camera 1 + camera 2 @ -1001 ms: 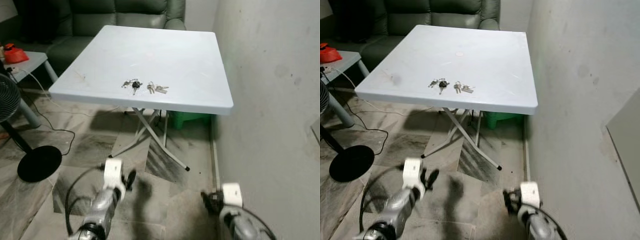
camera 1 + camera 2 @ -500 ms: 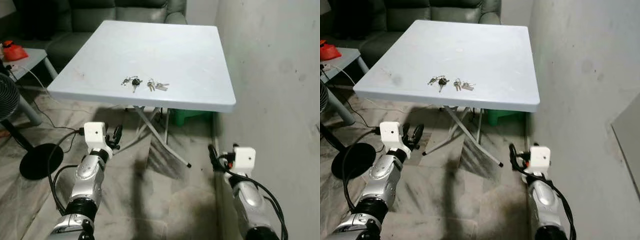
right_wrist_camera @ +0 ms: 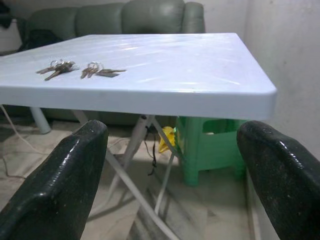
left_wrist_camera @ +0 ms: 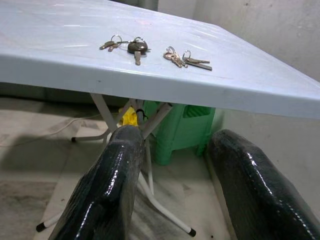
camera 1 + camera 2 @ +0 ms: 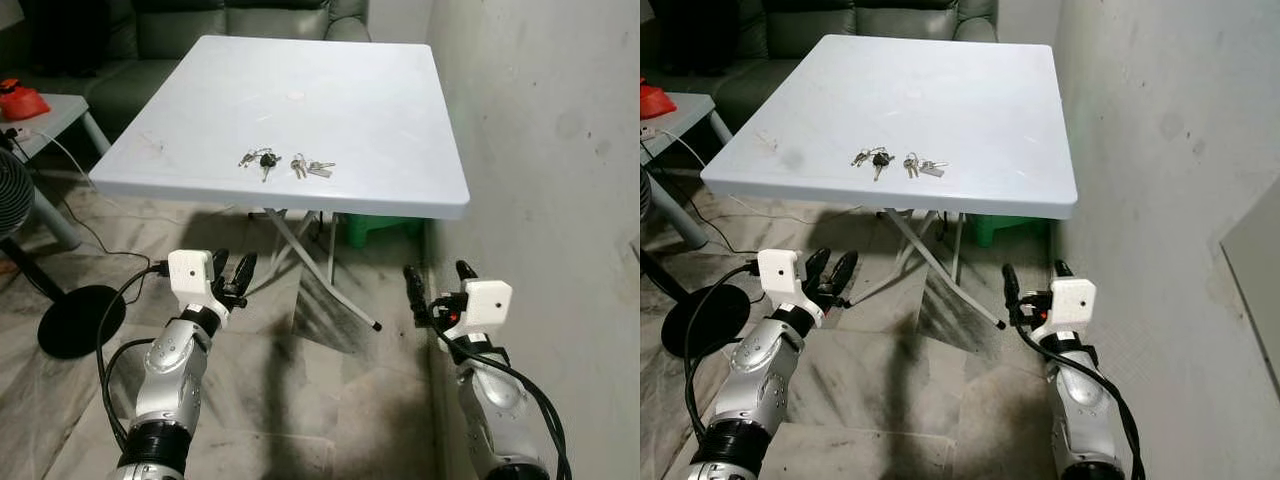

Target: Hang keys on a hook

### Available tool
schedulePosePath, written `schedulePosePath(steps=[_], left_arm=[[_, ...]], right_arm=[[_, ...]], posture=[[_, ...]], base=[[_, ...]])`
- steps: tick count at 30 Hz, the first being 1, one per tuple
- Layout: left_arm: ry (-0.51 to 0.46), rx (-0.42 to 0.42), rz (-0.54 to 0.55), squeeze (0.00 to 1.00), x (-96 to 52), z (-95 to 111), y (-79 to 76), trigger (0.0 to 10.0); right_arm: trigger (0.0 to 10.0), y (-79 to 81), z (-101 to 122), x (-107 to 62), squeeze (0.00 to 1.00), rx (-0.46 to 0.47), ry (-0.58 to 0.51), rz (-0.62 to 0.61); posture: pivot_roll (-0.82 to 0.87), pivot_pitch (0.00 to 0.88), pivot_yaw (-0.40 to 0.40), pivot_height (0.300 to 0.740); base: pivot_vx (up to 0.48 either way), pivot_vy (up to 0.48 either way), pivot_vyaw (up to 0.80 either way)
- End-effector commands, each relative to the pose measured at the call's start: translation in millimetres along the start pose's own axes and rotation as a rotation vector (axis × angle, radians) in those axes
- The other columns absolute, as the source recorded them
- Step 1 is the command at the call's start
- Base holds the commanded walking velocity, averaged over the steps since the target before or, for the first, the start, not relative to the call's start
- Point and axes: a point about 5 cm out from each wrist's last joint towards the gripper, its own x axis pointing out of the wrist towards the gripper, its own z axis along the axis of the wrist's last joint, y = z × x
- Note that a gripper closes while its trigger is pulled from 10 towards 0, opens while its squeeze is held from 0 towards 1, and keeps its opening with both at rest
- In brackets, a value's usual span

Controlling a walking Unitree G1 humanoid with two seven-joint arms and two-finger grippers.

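On the tabletop (image 5: 380, 150), near its front edge, we see two bunches of keys (image 5: 286, 164) lying just beside each other. Our left claw (image 5: 228, 274) hovers below that edge, fingers apart, the keys farther off and slightly to its right. Our right claw (image 5: 437, 285), fingers wide apart, sits near the wall (image 5: 540, 150), keys far to its left.

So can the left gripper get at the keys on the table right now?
Probably not yet. The left gripper hangs open below the table edge, short of the keys. Nothing blocks them; it must rise and reach forward.
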Motion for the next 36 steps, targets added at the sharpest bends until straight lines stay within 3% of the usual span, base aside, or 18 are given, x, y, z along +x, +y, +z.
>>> schedulePosePath(steps=[1, 36], left_arm=[[0.002, 0.016, 0.004, 0.00, 1.0, 4.7, 4.2, 10.0], [-0.021, -0.002, 0.013, 0.00, 15.6, 15.4, -0.1, 10.0]], right_arm=[[10.0, -0.9, 3.7, -0.1, 0.00, -0.006, -0.002, 0.010], [10.0, 1.6, 11.3, 5.8, 0.00, -0.026, 0.033, 0.045]], posture=[[-0.04, 0.065, 0.017, 0.740], [-0.03, 0.032, -0.008, 0.740]], base=[[0.000, 0.281, 0.00], [0.000, 0.421, 0.00]])
